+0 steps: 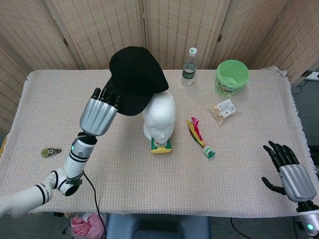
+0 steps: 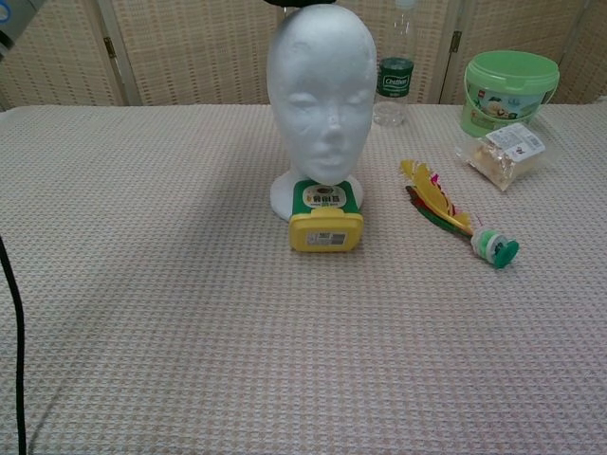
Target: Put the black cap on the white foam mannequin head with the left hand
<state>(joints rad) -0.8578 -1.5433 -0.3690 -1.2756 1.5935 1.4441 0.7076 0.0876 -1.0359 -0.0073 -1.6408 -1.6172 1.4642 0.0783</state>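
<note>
My left hand (image 1: 99,114) grips the black cap (image 1: 136,78) by its left edge and holds it in the air, overlapping the upper left of the white foam mannequin head (image 1: 159,117). In the chest view the mannequin head (image 2: 321,93) stands upright at the table's middle, and only a sliver of the cap (image 2: 294,3) shows at the top edge above it. My right hand (image 1: 289,170) hangs open off the table's near right corner, holding nothing.
A yellow and green box (image 1: 161,145) lies in front of the mannequin's base. A feathered shuttlecock (image 1: 200,136), a snack bag (image 1: 224,110), a green bucket (image 1: 232,76) and a water bottle (image 1: 189,67) stand to the right and behind. A small tape roll (image 1: 49,152) lies near the left edge.
</note>
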